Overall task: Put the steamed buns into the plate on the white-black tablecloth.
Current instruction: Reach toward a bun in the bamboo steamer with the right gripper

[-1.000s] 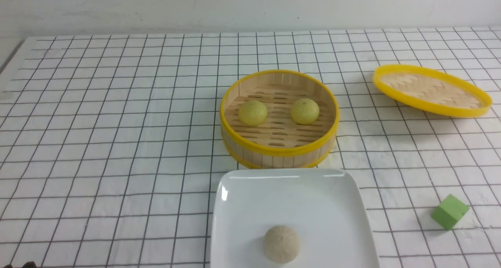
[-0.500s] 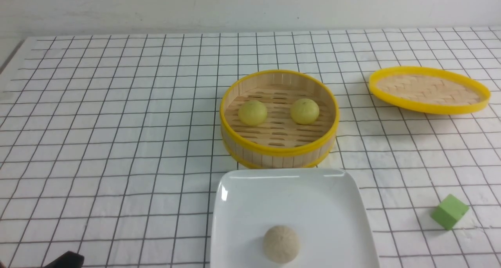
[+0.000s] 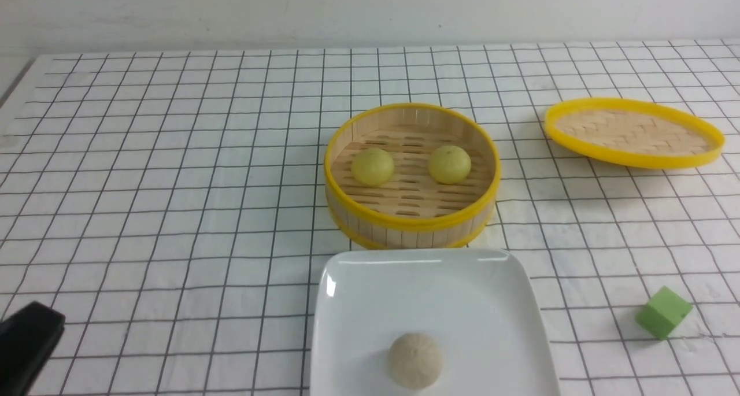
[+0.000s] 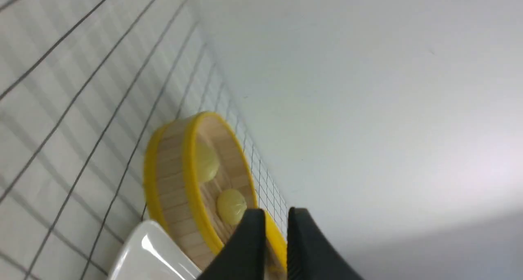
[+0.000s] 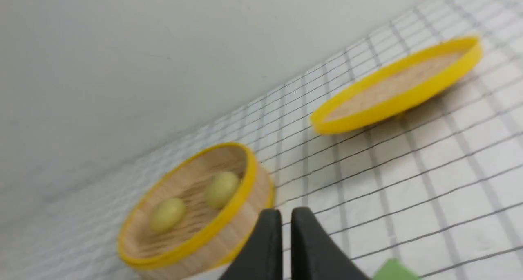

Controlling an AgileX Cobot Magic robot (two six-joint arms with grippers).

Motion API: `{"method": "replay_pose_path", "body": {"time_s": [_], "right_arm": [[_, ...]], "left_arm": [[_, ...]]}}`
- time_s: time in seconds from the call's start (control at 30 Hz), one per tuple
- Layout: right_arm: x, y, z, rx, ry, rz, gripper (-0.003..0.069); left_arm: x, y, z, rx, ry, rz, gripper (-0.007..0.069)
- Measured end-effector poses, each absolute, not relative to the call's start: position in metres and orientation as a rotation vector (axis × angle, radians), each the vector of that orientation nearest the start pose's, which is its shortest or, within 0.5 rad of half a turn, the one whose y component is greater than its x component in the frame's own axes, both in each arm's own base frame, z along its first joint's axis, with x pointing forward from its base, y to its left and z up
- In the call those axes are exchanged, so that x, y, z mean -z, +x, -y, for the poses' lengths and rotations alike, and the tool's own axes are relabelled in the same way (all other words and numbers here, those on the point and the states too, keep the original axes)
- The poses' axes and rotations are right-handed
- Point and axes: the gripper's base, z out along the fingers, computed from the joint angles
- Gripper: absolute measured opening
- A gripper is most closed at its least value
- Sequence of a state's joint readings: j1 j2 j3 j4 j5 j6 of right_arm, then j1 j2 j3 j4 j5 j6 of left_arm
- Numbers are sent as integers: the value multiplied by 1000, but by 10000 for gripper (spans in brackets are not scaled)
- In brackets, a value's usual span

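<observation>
Buns (image 3: 372, 167), pale-green domes, in round bamboo basket (image 3: 411, 224) ahead of both grippers. Glossy square plate (image 3: 358, 303) right of left end effector (image 4: 276, 235): narrow gap; right end effector (image 5: 286, 235): narrower gap.

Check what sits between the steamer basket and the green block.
In the front view, only gridded tablecloth shows between the steamer basket and the green block.

No readable text anywhere — no labels, brands, numbers or signs can be made out
</observation>
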State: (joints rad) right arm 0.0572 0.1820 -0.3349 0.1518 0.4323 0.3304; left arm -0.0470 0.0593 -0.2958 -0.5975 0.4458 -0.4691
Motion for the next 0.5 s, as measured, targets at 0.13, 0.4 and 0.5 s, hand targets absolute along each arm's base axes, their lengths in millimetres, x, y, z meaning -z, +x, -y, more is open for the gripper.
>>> {"method": "replay_pose_path", "body": {"time_s": [0.13,0.4,0.5], "right_arm": [[-284,94,-3,-221,347,-2142,-15],[-267,178,-42,-419,101,-2783,-11],[-263,214,-90,-680,-210,-2783,2]], "left_arm": [[-273,60,31,732,-463,-2155,2],[-264,111,29,451,-248,-2715,2],[-269,131,31,454,-179,-2731,2]]}}
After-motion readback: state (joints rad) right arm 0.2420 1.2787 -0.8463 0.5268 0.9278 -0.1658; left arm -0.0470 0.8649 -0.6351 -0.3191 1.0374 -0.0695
